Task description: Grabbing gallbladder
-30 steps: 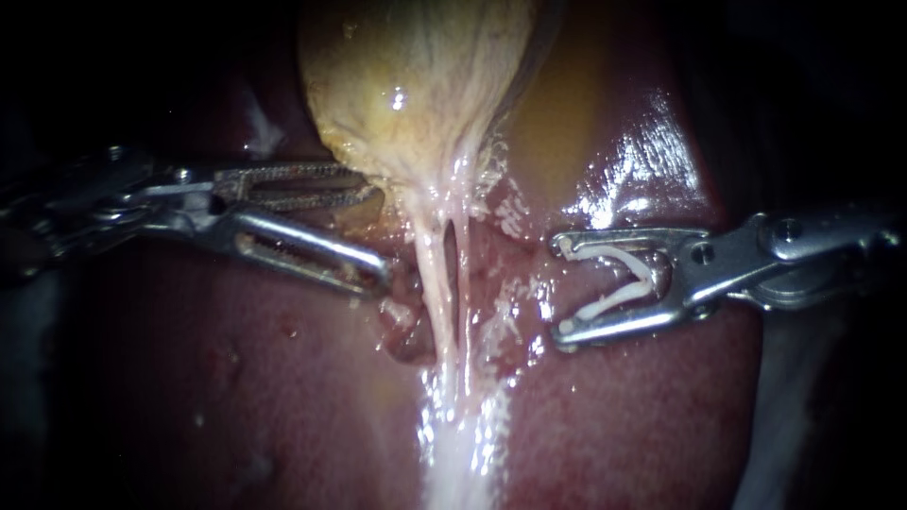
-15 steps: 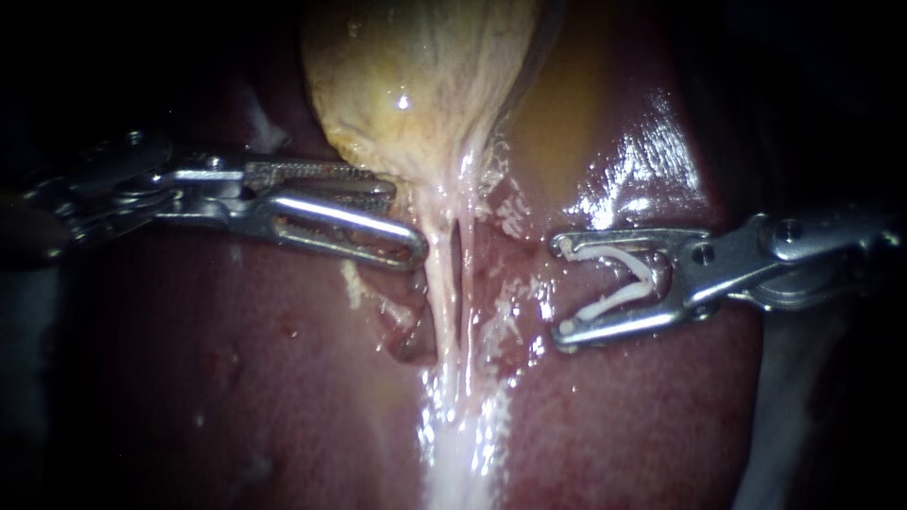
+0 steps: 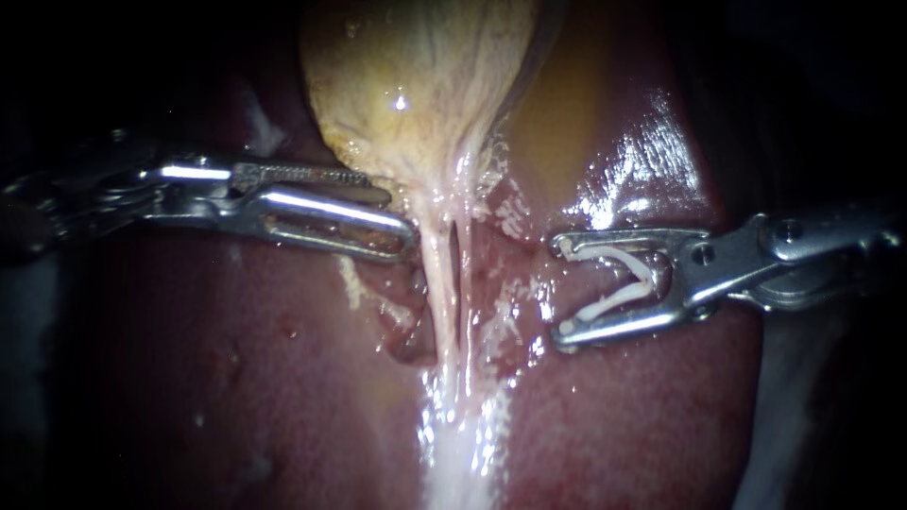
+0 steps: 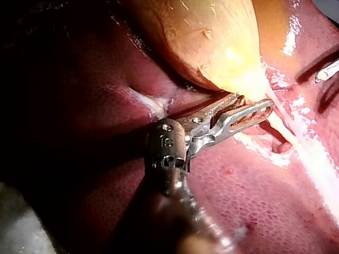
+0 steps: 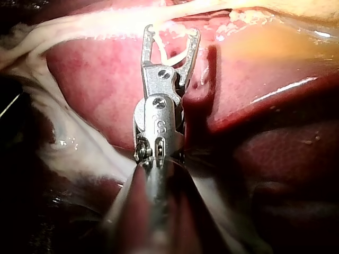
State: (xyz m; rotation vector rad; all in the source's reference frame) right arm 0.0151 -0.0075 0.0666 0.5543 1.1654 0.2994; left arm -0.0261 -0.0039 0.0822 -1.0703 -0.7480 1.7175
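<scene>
The yellowish gallbladder (image 3: 416, 85) hangs at the top centre and tapers into pale strands (image 3: 439, 283) that run down over the liver (image 3: 236, 378). My left instrument (image 3: 402, 215) lies level just under the gallbladder's lower left edge. Its jaws are open by a narrow gap, and I see no tissue clearly held between them. The left wrist view shows my left instrument (image 4: 257, 103) with its tips against the gallbladder's (image 4: 212, 37) tapered end. My right instrument (image 3: 559, 290) rests on the liver right of the strands, jaws wide apart around a white clip (image 3: 614, 283).
Glossy, wet liver (image 3: 642, 161) surrounds the gallbladder, with yellow fluid staining it (image 3: 557, 123). In the right wrist view my right instrument (image 5: 172, 30) points at the pale strand (image 5: 106, 24), with the white clip (image 5: 172, 53) in its jaws. A liver fold (image 5: 212, 95) rises beside it.
My left instrument's jaws have narrowed from wide open to a thin gap and risen toward the gallbladder's lower edge. The right instrument has not moved.
</scene>
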